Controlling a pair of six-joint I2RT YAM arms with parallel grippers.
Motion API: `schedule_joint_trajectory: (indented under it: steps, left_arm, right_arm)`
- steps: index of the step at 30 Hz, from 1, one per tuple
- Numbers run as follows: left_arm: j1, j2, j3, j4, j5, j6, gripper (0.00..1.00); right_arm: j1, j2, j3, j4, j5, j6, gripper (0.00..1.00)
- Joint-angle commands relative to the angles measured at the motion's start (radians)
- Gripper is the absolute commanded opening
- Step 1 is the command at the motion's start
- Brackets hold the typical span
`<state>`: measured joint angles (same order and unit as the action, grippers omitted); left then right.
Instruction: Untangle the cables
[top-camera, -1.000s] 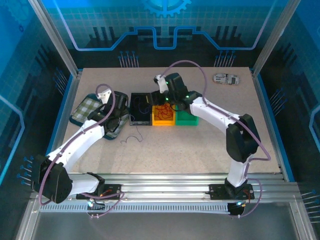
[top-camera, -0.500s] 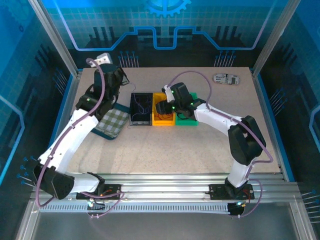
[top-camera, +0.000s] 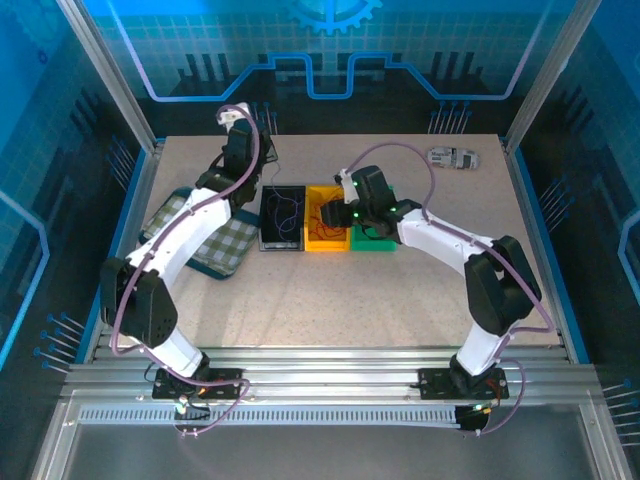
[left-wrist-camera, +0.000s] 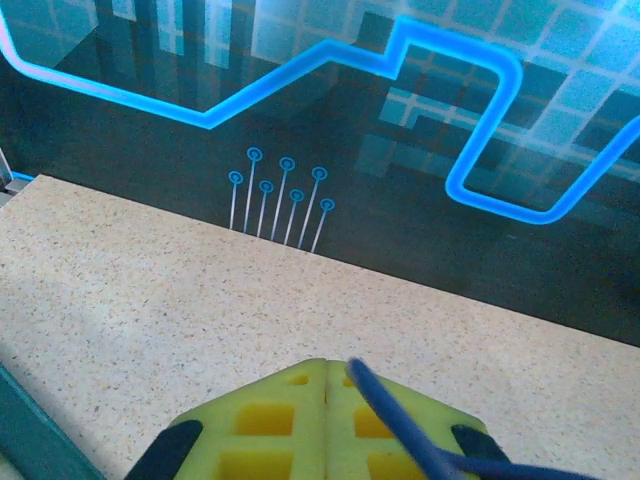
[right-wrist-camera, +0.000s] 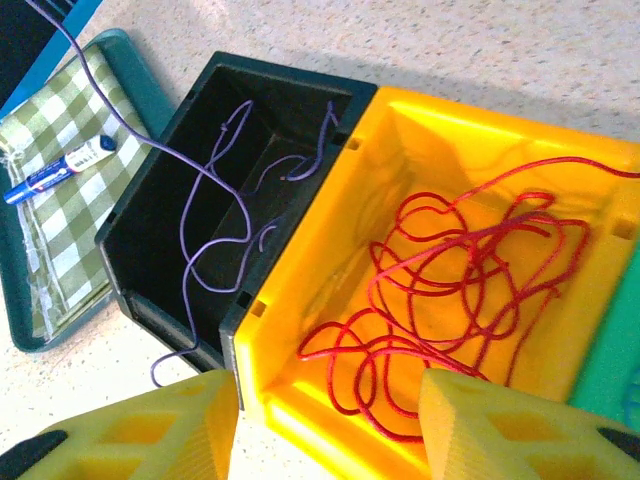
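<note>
- Since a second ago: logged left gripper (left-wrist-camera: 328, 372) swung away from the tray (right-wrist-camera: 18, 325) and up toward the table's back edge; right gripper (right-wrist-camera: 328, 400) lowered over the bins.
- Counted three bins side by side in a row: black bin (right-wrist-camera: 150, 215), yellow bin (right-wrist-camera: 300, 270), green bin (top-camera: 375, 240).
- Counted two cables. Found red cable (right-wrist-camera: 460, 270) heaped loose inside the yellow bin; blue cable (right-wrist-camera: 205, 190) partly in the black bin, one strand climbing out over the tray toward the raised left arm.
- Saw left fingers pressed together, pinching the blue cable.
- Saw right fingers standing apart above the yellow bin, holding nothing, clear of the red cable.
- Noted one checked cloth (right-wrist-camera: 40, 120) on the one teal tray, one marker (right-wrist-camera: 60, 170) lying on it.
- Noted one small pale object (top-camera: 453, 157) at the table's far right; too small to identify.
</note>
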<state>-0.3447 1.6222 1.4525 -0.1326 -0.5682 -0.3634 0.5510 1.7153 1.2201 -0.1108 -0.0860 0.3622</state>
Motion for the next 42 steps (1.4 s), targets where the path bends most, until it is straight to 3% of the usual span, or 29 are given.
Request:
schedule_joint_trajectory:
  steps: [1,7,14,21,34,37,42]
  left_arm:
    - [0.01,0.031,0.006,0.032,-0.042,-0.005,0.0]
    - [0.0,0.08,-0.093,-0.022,-0.025,-0.042,0.0]
    - [-0.089,0.167,-0.165,-0.075,-0.054,0.024,0.0]
    - [-0.103,0.26,-0.147,-0.174,0.084,-0.044,0.0]
    - [-0.06,0.374,-0.037,-0.255,0.202,-0.109,0.01]
    - [-0.059,0.377,-0.008,-0.272,0.203,-0.105,0.15]
    - [-0.059,0.341,0.038,-0.302,0.172,-0.088,0.22]
  right_arm:
    - [-0.029,-0.048,-0.027,0.033,0.004,0.018,0.5]
    - [-0.059,-0.081,-0.063,0.044,0.003,0.027,0.5]
    - [-0.071,-0.097,-0.082,0.037,0.002,0.029,0.5]
    - [-0.08,-0.108,-0.083,0.037,0.005,0.026,0.5]
    - [-0.08,-0.134,-0.1,0.036,0.006,0.029,0.5]
    - [-0.081,-0.141,-0.102,0.036,0.008,0.026,0.5]
    - [-0.081,-0.14,-0.1,0.034,0.006,0.028,0.49]
